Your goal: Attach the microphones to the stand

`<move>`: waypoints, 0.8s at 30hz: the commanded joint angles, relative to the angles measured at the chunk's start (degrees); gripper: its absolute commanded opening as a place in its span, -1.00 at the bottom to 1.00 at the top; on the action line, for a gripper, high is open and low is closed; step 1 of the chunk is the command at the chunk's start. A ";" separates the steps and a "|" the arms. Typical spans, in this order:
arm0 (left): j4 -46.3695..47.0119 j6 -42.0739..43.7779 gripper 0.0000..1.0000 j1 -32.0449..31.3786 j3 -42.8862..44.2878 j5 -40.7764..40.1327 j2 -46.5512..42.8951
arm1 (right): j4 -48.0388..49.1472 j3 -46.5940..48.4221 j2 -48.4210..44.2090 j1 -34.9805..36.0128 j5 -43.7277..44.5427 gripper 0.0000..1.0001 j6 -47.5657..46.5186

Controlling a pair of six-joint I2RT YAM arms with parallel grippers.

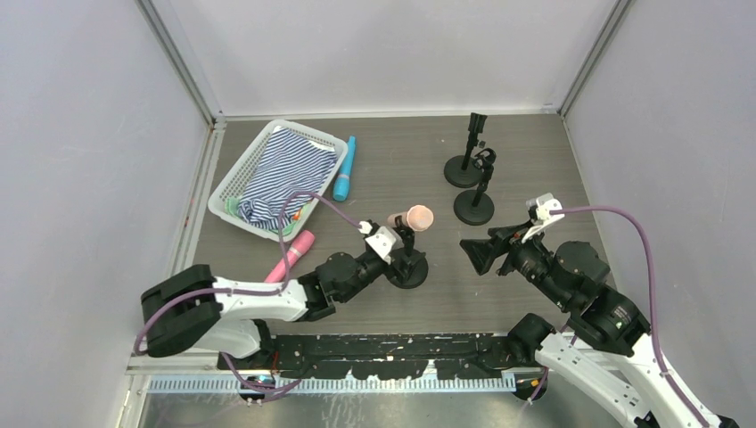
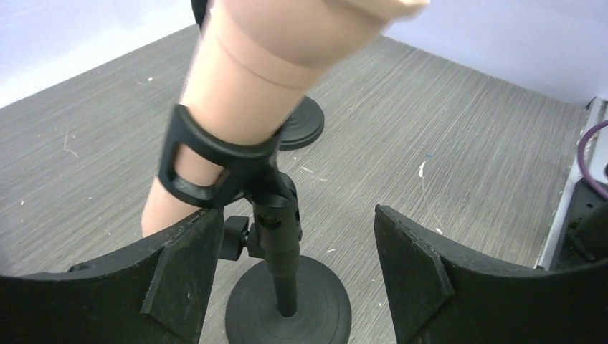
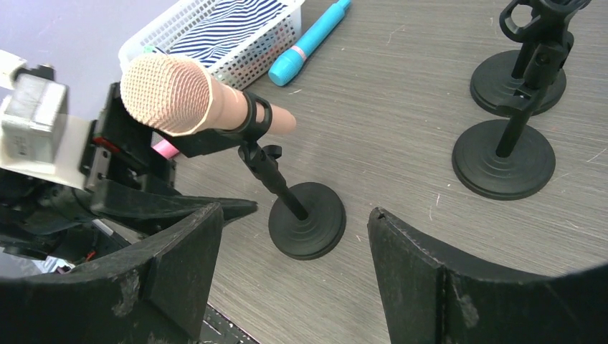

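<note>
Peach-beige microphone (image 1: 415, 217) sits tilted in the clip of the stand (image 1: 406, 268), toward the table's near edge. Left gripper (image 2: 297, 251) faces that stand, jaws wide apart, gripping nothing; right gripper (image 3: 292, 223) likewise gapes empty.

there's the left arm (image 1: 258, 303) off the black base rail's (image 1: 392, 349) left end, right arm (image 1: 584, 361) off its right: white shells, black joints. purple cable (image 1: 624, 214) looping from each, white camera block (image 1: 382, 241), blunt black wedge fingers (image 3: 179, 272).
</note>
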 commanded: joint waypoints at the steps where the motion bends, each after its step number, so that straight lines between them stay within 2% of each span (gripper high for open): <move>1: -3.07 -0.18 0.56 -0.40 0.56 -0.02 -5.91 | 3.64 -0.85 -1.34 0.37 1.78 0.57 1.00; 8: -13.60 -3.75 0.55 -0.52 -2.68 2.63 -14.52 | 3.74 -3.65 -1.93 0.29 1.67 0.57 1.26; 11: -18.96 -6.35 0.54 -0.69 -5.34 2.51 -19.93 | 8.22 -8.09 -3.61 0.36 -0.23 0.57 -0.06; 17: -39.19 -16.73 0.55 -0.69 -5.97 -9.35 -35.48 | 31.03 -24.51 -6.34 0.36 -4.70 0.48 -0.98; 19: -48.44 -21.94 0.57 -0.67 -4.41 -15.60 -39.97 | 38.15 -27.27 -3.51 0.35 -4.73 0.45 -0.14; 21: -59.21 -27.44 0.66 -0.52 -2.03 -20.67 -43.15 | 43.67 -28.46 1.25 0.41 -6.69 0.42 0.05; 22: -65.16 -29.23 0.70 -0.40 -0.91 -21.82 -43.98 | 46.25 -28.72 4.04 0.51 -7.46 0.42 0.23; 24: -71.03 -31.08 0.71 -0.12 0.93 -21.84 -44.10 | 50.85 -29.09 9.65 1.14 -8.50 0.42 0.16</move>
